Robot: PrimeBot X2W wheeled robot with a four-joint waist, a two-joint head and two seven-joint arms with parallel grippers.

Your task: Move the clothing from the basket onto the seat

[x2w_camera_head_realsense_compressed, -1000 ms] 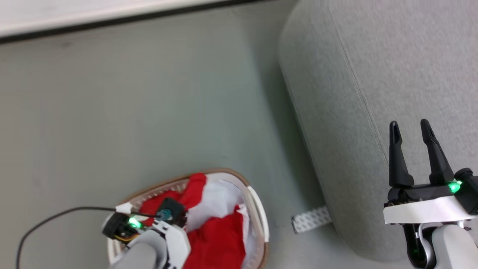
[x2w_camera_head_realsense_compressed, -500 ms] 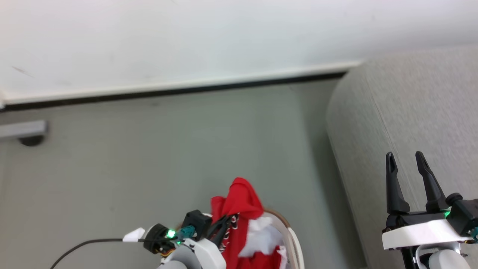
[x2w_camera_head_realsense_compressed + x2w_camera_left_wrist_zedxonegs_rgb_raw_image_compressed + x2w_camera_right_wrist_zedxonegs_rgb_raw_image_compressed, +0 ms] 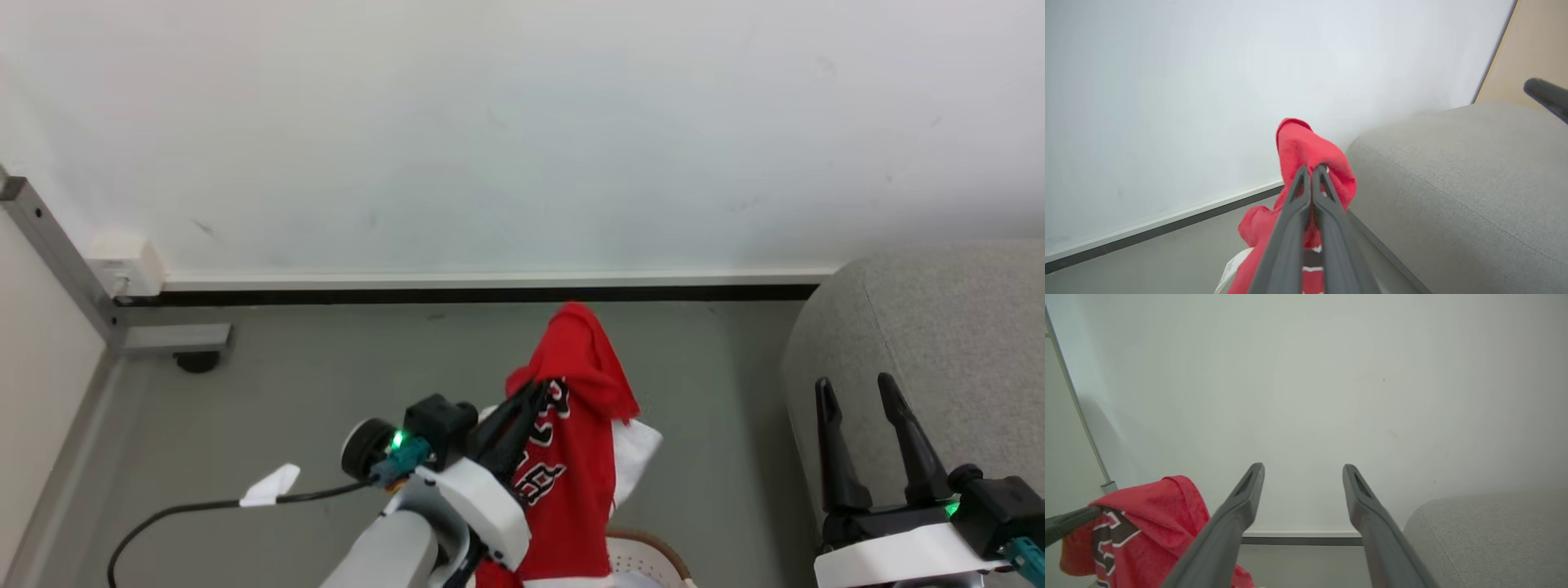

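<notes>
Two grippers sit nearest the head camera.

Left gripper (image 3: 535,396): fingers pressed together on a fold of the red jersey (image 3: 571,457). The left wrist view agrees, with cloth bunched over the tips and no gap between them.

Right gripper (image 3: 854,384): fingers spread, nothing between them, over the near edge of the seat (image 3: 939,327).

The jersey hangs from the pinch point with its lettering towards the head camera. A pale whitish piece (image 3: 637,449) shows at its right side; I cannot tell whether it is caught up with the jersey or part of it. The cloth's lower end runs off the picture, so I cannot tell whether it is clear of the basket (image 3: 653,549). An arc of the basket's rim shows just right of the hanging cloth.

Judgement: pinching one fold lets the rest drape straight down, so it should slip past the rim. Held this high, the hem should pass over the seat's rounded side. The right arm is moving, its gripper open.

Step in hand: lifting the jersey up out of the basket. No garment on the part of the seat in view.

Farther off, a strip of grey floor (image 3: 326,367) separates the jersey from the seat. Beyond it are the dark skirting (image 3: 408,294) and the white wall (image 3: 490,122).
</notes>
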